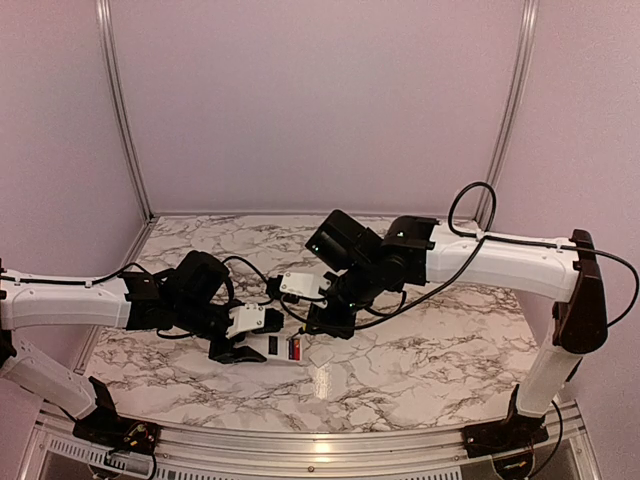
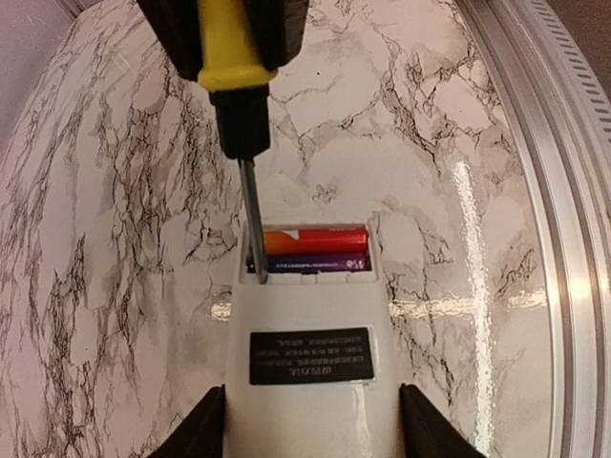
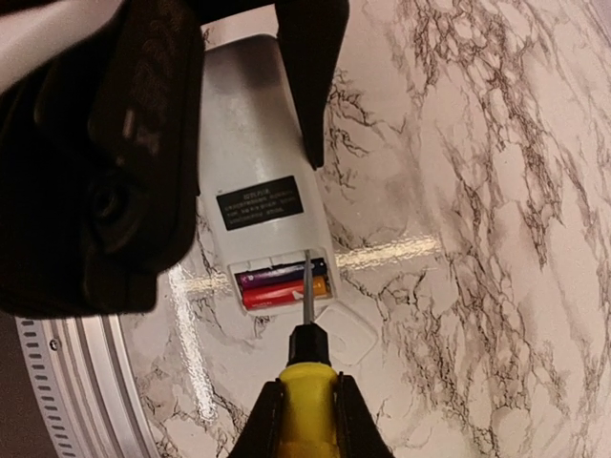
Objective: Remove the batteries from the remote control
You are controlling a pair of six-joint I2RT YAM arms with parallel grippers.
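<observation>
Your left arm (image 1: 60,300) and right arm (image 1: 500,255) met over a grey-veined white marble table (image 1: 450,360) boxed in by pale lilac wall panels (image 1: 320,100), a ribbed aluminium rail (image 1: 320,442) along its near edge. Left of the remote control (image 1: 285,348), your left gripper (image 1: 236,350) was closed on the handset, fingers (image 2: 199,434) pressed to both long sides of its white back. The remote was held up over the table's front centre, its battery bay (image 2: 373,256) uncovered at the end away from that gripper. In the bay the red battery (image 2: 315,239) and the dark battery (image 2: 315,263) lay side by side across the handset, the dark one nearer the label (image 2: 310,356). Right of the remote, your right gripper (image 3: 307,434) was clamped on the yellow handle of a screwdriver (image 3: 307,382), whose blade reached into the bay at one end of the batteries. A small white cover piece (image 3: 351,336) lay on the marble just beyond the remote's open end.

Open marble stretched behind the remote and to its right; the rail ran close on its near side. From above, the arms' black ends hid the screwdriver and part of the remote. Whether the blade tip touched the dark battery could not be made out, and the label's print was too blurred to read.
</observation>
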